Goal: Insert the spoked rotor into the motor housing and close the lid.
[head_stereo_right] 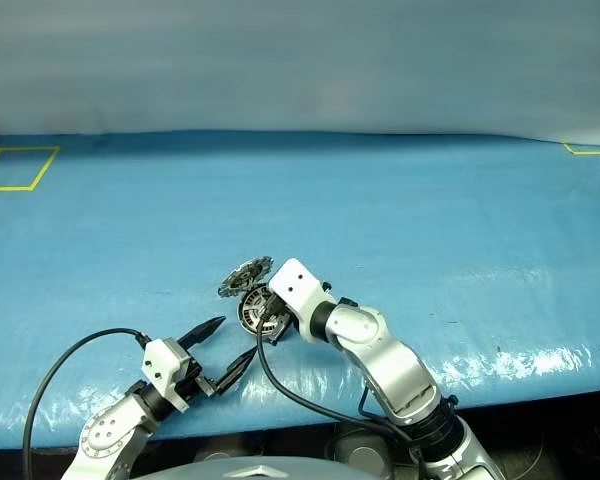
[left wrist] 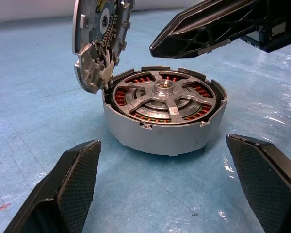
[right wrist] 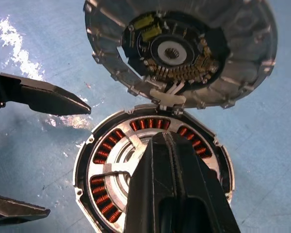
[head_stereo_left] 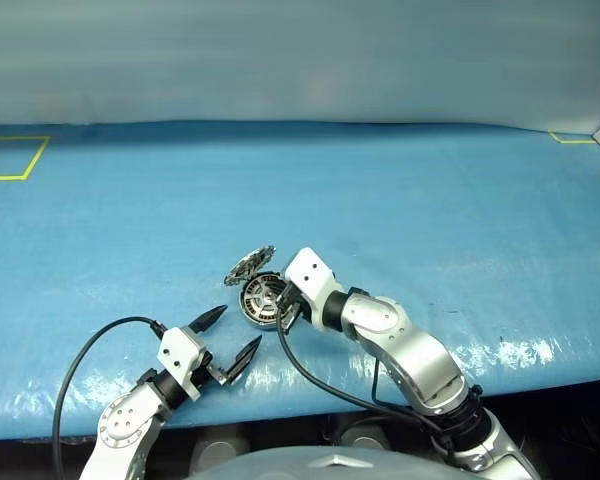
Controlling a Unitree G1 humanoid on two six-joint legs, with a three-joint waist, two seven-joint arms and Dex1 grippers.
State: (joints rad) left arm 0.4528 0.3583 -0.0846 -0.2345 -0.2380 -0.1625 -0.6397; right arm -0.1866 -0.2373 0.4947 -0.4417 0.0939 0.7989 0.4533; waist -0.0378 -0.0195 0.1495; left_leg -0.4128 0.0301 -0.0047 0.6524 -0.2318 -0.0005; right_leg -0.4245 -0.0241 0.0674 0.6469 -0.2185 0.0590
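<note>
While shut, right end effector (right wrist: 177, 160) overhangs motor housing (left wrist: 165, 119).

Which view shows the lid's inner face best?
The right wrist view: the lid stands open above the housing, its inner face with the circuit parts facing the camera. The left wrist view shows it edge-on at the hinge; the eye views show it small and tilted.
</note>
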